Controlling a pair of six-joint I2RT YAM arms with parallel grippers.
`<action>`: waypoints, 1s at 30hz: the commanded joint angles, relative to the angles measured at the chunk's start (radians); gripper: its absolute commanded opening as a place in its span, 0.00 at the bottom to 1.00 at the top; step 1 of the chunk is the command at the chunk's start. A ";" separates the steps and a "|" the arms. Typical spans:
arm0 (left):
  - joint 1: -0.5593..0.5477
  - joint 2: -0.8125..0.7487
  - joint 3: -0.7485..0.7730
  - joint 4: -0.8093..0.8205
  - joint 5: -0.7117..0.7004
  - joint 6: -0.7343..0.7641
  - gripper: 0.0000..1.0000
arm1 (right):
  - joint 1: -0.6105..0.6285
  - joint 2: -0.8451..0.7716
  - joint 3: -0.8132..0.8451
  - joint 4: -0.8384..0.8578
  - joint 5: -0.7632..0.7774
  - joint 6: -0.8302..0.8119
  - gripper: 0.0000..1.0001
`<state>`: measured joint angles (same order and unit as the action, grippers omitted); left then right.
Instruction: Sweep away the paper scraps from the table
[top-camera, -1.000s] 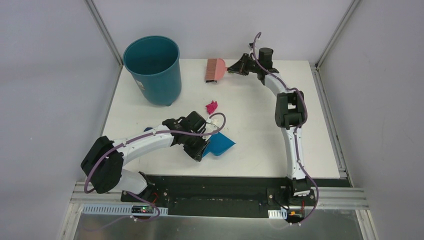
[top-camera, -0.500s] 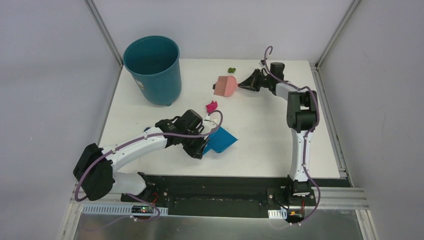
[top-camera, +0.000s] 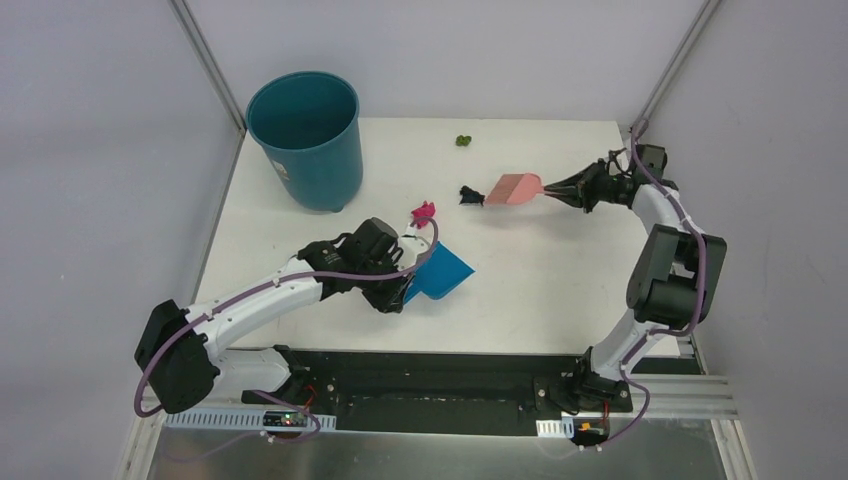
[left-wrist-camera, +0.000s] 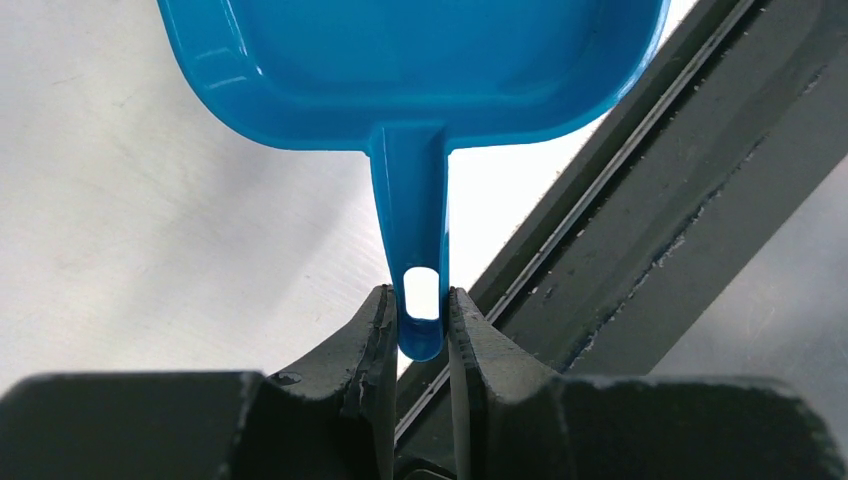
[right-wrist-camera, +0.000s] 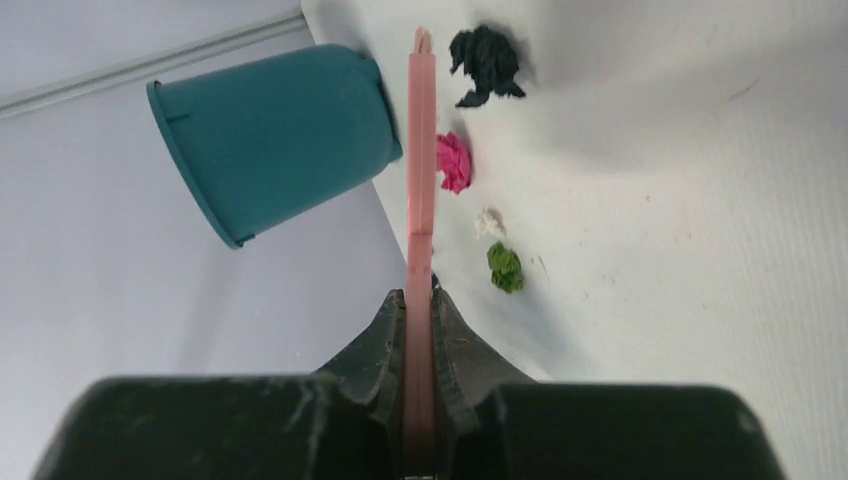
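In the overhead view the left gripper (top-camera: 402, 285) sits low and left of centre, its jaws clamped on the thin handle of the blue dustpan (top-camera: 441, 272). The dustpan is held above the white table (top-camera: 560, 280), its pan reaching to the right of the gripper. The left wrist view shows both fingers pressed against the handle's end, beside its hanging hole. The right gripper (top-camera: 562, 186), at the right of the frame, has its jaws closed tight on the handle of the pink brush (top-camera: 512, 188), whose head points left. The paper scraps (right-wrist-camera: 453, 162) lie on the table in the upper middle: a black scrap (top-camera: 467, 194) just beside the left tip of the brush head, a magenta scrap (top-camera: 424, 212) just above the dustpan, and a green scrap (top-camera: 463, 140) near the far edge, well apart from the brush. The right wrist view also shows a small white scrap (right-wrist-camera: 489, 222) between the magenta and green ones. A teal bin (top-camera: 305, 135) stands upright at the table's upper left corner
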<state>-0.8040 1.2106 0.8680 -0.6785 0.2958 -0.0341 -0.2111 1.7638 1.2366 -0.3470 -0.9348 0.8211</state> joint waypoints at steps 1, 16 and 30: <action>0.002 -0.044 0.008 0.030 -0.105 0.007 0.00 | 0.014 -0.061 0.190 -0.381 -0.031 -0.387 0.00; 0.139 -0.052 0.011 -0.021 -0.371 -0.125 0.00 | 0.387 0.047 0.488 -0.142 0.686 -1.800 0.00; 0.179 -0.052 0.012 -0.053 -0.441 -0.183 0.00 | 0.550 0.506 0.639 0.414 0.814 -2.297 0.00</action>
<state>-0.6331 1.1847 0.8677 -0.7357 -0.0910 -0.1814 0.3115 2.1754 1.7229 -0.0456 -0.1680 -1.1767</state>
